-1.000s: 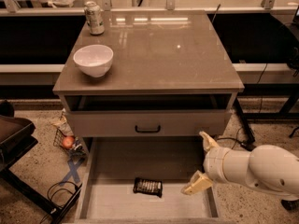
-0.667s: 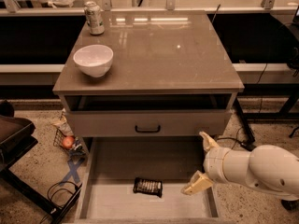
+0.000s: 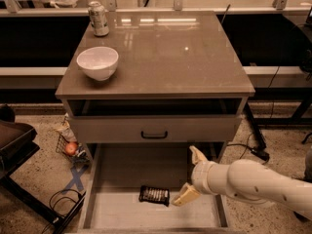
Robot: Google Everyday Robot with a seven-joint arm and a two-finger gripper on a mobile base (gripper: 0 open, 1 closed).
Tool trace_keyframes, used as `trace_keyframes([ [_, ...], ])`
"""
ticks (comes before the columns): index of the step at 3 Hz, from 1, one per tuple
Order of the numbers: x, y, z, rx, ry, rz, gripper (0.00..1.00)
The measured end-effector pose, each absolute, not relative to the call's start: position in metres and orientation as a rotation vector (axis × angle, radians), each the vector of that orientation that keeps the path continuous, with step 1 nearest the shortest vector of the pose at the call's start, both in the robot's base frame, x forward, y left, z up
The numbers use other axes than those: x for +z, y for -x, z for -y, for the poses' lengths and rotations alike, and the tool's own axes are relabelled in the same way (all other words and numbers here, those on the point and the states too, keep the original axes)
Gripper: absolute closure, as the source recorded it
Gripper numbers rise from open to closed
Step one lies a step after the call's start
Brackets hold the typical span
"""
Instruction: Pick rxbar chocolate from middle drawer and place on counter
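The pincer (image 3: 191, 175) hung in the lower right of the frame, at the end of a pale arm (image 3: 253, 184) that reached in from the right edge. It was released, its two fingers spread wide with nothing between them. One finger (image 3: 197, 155) pointed up toward the centre of the frame, and the other (image 3: 185, 195) angled down and left. The pincer sat over the right part of the middle drawer (image 3: 131, 167), which stood pulled out.

The rxbar chocolate (image 3: 154, 195) lay flat on the drawer floor in the lower centre of the frame. The lower finger's tip was just beside its right end; whether they touched could not be told.

Above the drawer, a shut drawer front (image 3: 112, 129) carried a black handle (image 3: 154, 135). The worktop (image 3: 170, 57) filled the upper centre of the frame. A white bowl (image 3: 98, 62) sat on its left side, and a drinks can (image 3: 99, 18) stood upright behind the bowl near the worktop's far left corner.
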State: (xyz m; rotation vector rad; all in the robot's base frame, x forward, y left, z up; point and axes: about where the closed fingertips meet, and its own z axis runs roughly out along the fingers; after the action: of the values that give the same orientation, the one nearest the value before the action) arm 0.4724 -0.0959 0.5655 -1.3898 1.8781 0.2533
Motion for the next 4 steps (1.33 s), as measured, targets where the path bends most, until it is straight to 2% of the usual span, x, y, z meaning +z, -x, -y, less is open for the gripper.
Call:
trace_keyframes([
  [1,0.501,-0.484,0.059,0.344,1.419,-1.885,0.00],
  [2,0.501,-0.484,0.059,0.344,1.419,-1.885,0.00],
  [4,0.441,-0.487,0.018,0.470,1.498,-1.898,0.00],
])
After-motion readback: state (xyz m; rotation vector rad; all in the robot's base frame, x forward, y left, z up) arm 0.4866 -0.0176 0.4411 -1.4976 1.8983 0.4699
